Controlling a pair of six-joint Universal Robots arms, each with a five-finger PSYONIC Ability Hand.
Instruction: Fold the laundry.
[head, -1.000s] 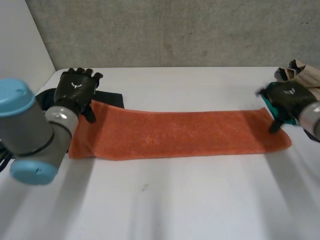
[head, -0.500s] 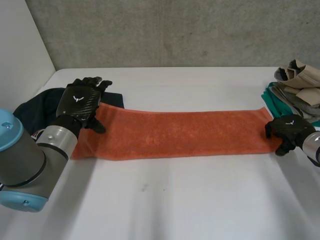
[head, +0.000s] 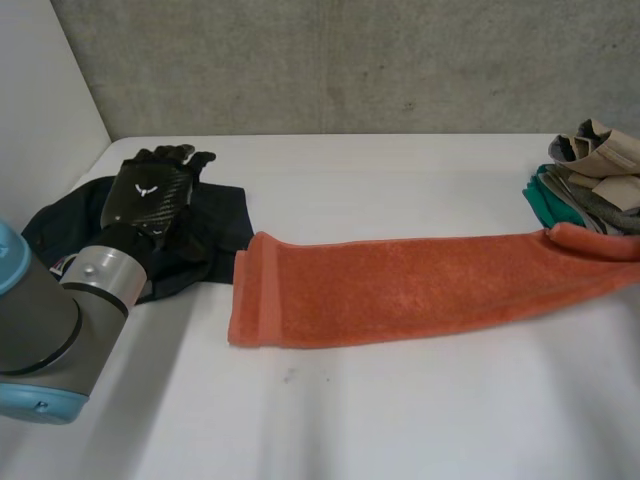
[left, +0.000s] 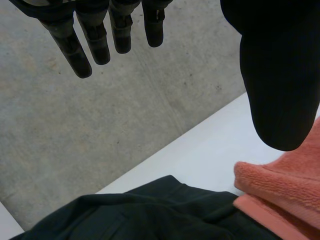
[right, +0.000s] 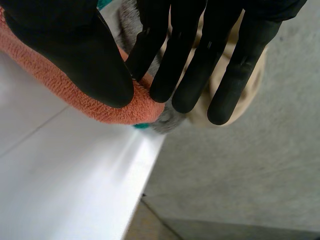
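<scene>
Towel (head: 400, 290) between garment (head: 218, 222) left, clothes pile (head: 592, 165) right.

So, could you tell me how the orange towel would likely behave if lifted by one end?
Probably floppy: the orange towel sags from its held end. Its fuzzy pile likely resists slipping from the pinching right robot hand.

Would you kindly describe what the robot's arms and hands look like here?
The left arm is a thick grey tube with a light-blue cap and a silver wrist cuff. The left hand is black, its back a glossy weave with a small white emblem. The right hand is black too, with long rounded fingers.
</scene>
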